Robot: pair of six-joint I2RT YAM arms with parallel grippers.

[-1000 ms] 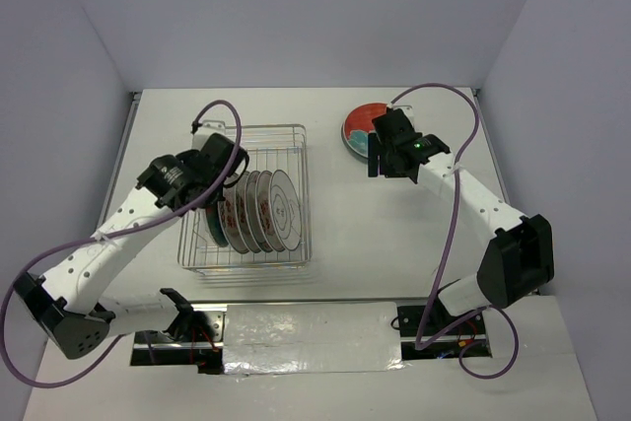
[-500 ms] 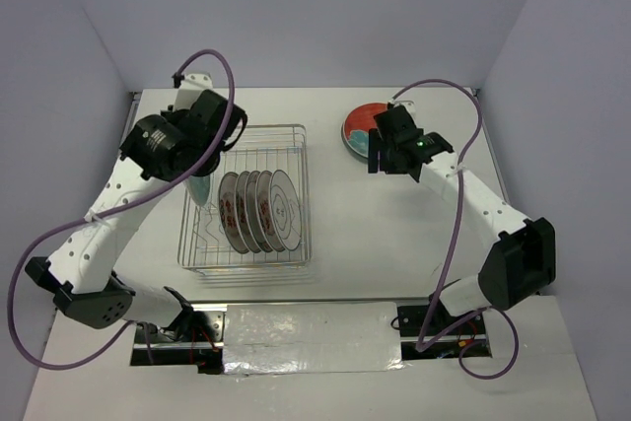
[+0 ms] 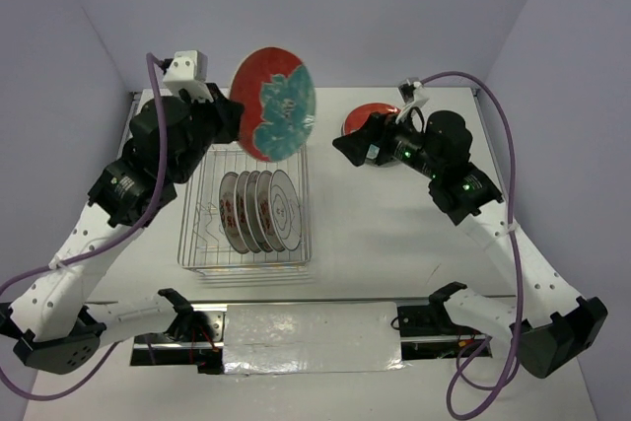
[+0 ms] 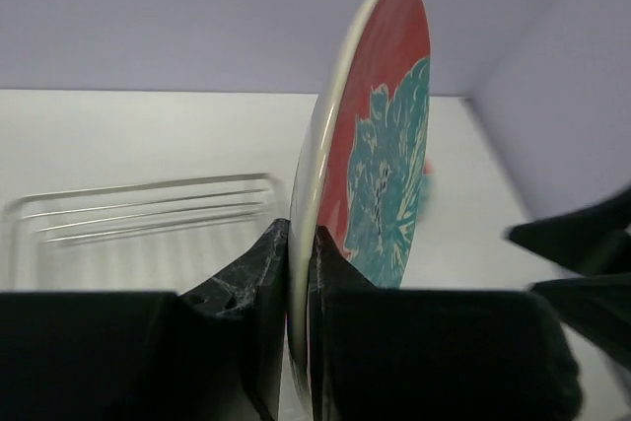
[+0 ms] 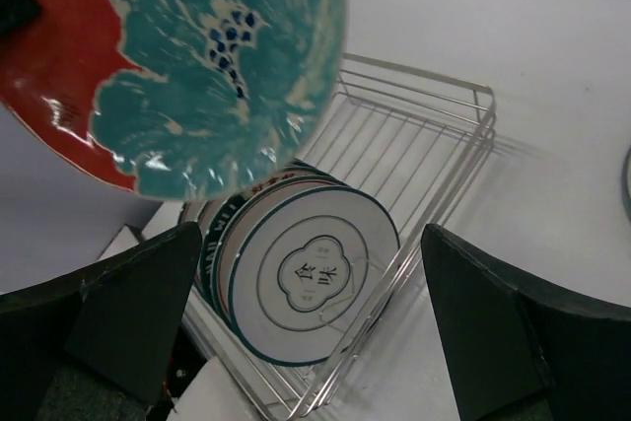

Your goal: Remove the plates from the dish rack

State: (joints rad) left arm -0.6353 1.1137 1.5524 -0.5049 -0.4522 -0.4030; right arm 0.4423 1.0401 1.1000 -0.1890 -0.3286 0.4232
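My left gripper [image 3: 229,117] is shut on the rim of a red plate with a teal pattern [image 3: 274,104] and holds it upright, high above the dish rack [image 3: 296,261]. In the left wrist view its jaws [image 4: 299,244] pinch that plate [image 4: 380,145] edge-on. Several white plates [image 3: 258,209] stand on edge in the rack. My right gripper [image 3: 345,145] is open and empty, raised to the right of the held plate. In the right wrist view it [image 5: 312,234] looks down on the rack [image 5: 463,135], the racked plates [image 5: 315,278] and the held plate [image 5: 212,56].
Another red plate [image 3: 373,115] lies flat on the table at the back right, partly hidden by my right gripper. The rack's far wire wall [image 4: 138,204] shows below the held plate. Purple cables loop off both arms. Grey walls close in on three sides.
My left arm has lifted the red and teal plate out of the rack, up and to the right. My right arm has risen off the back-right plate and swung left toward the rack.
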